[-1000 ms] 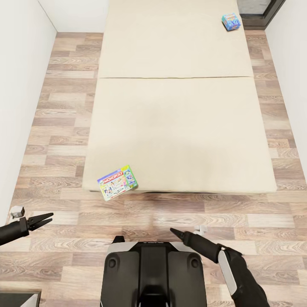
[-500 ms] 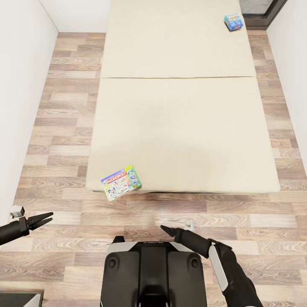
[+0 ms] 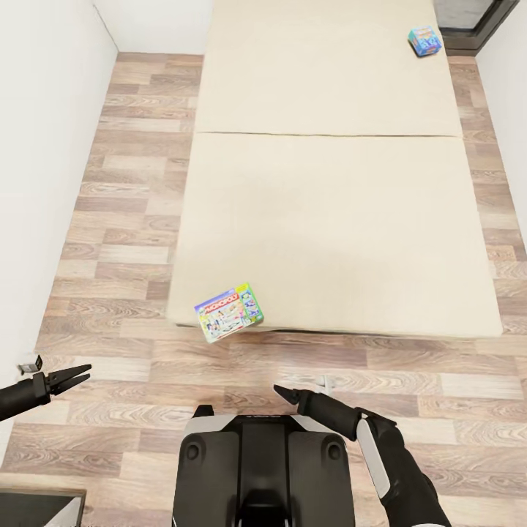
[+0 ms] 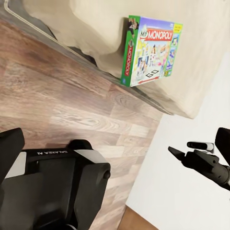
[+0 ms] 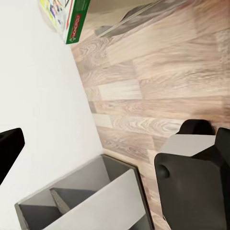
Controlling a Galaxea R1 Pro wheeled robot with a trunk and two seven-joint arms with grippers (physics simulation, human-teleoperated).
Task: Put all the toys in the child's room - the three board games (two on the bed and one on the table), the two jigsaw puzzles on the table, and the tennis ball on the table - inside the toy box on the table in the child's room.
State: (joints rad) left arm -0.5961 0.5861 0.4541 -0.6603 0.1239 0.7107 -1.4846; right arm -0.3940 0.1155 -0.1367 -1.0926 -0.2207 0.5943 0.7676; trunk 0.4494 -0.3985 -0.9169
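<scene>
Both arms hang low before the bed (image 3: 337, 219), left claw (image 3: 82, 373) apart, right claw (image 3: 282, 392) apart too.

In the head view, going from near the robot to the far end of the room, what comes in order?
Right gripper → wood floor → Monopoly game box at the bed's near edge → bed → blue game box at its far corner.

light wood-plank floor (image 3: 132, 219) meets a white wall (image 3: 44, 146); a grey open shelf unit (image 5: 91, 201) stands against it.
</scene>
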